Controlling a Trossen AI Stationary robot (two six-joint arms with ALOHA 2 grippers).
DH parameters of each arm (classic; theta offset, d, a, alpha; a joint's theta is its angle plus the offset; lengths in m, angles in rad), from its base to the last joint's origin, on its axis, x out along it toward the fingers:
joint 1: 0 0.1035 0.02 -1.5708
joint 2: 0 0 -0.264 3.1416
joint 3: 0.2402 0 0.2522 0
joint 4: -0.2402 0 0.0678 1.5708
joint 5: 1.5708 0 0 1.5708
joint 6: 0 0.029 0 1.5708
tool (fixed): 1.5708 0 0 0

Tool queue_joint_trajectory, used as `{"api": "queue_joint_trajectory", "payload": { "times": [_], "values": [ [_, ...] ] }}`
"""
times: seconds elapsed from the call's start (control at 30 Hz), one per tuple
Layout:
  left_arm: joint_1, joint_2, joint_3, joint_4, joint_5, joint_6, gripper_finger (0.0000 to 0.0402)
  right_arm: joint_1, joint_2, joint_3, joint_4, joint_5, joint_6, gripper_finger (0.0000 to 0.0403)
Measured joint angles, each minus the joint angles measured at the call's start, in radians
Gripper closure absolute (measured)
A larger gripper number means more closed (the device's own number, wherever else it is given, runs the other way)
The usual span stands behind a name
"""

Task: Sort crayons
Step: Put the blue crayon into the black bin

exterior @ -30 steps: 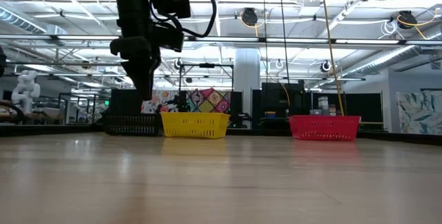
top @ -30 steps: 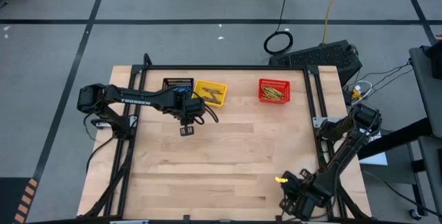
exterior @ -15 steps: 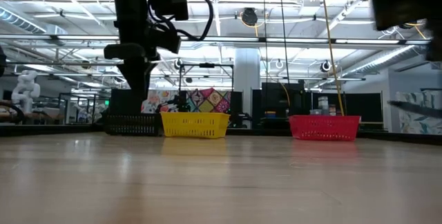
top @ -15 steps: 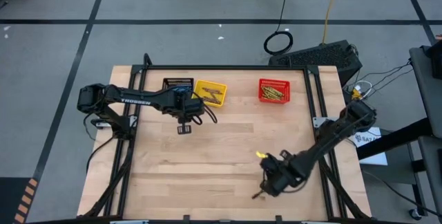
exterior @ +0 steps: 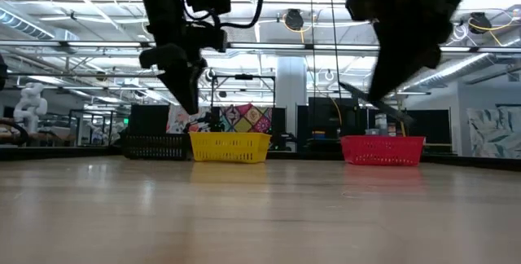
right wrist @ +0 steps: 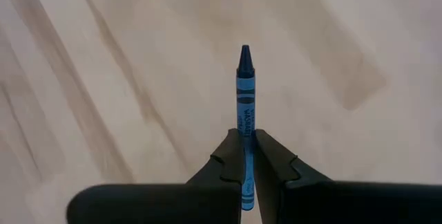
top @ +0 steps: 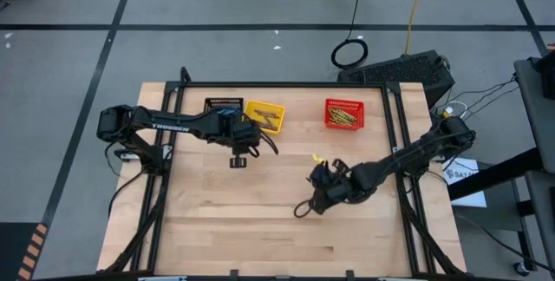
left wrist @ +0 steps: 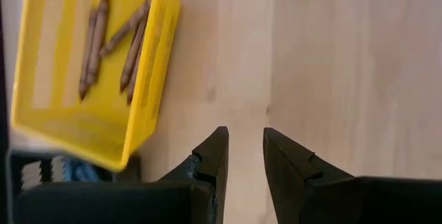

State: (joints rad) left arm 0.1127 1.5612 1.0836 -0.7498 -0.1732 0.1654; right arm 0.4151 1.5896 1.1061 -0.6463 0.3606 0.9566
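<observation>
My right gripper hangs over the middle of the table, shut on a blue crayon. My left gripper stands open above bare wood, just on the near side of the yellow basket, with nothing between its fingers. The yellow basket holds several tan-brown crayons. Olive-yellow crayons lie in the red basket. The black basket stands to the left of the yellow one. My right gripper pinches the blue crayon's blunt rear part between its two fingers. The crayon lies along the fingers, and its pointed tip sticks out beyond them. The fingers slant down toward the table. The crayon is lifted clear of the wood.
The three baskets stand in a row along the table's far edge, black, yellow and red. A black frame runs along the table's sides. Bare wood lies between the baskets and the near edge.
My right gripper has swept from the table's near right corner toward the middle and the far edge, carrying the blue crayon, and its wrist has rolled on the way. My left gripper has tipped a little in place and stays open.
</observation>
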Motion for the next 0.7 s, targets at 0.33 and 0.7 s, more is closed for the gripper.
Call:
{"api": "queue_joint_trajectory", "payload": {
  "times": [0.33, 0.7],
  "values": [
    [0.001, -0.024, 0.000, 0.180, 0.122, 0.054, 0.0317, -0.103, -0.047, 0.000, 0.127, 0.118, -0.186, 0.0403],
    [0.066, -0.136, -0.002, 0.387, 0.265, 0.063, 0.0317, -0.234, -0.059, 0.000, 0.308, 0.163, -0.511, 0.0403]
  ]
}}
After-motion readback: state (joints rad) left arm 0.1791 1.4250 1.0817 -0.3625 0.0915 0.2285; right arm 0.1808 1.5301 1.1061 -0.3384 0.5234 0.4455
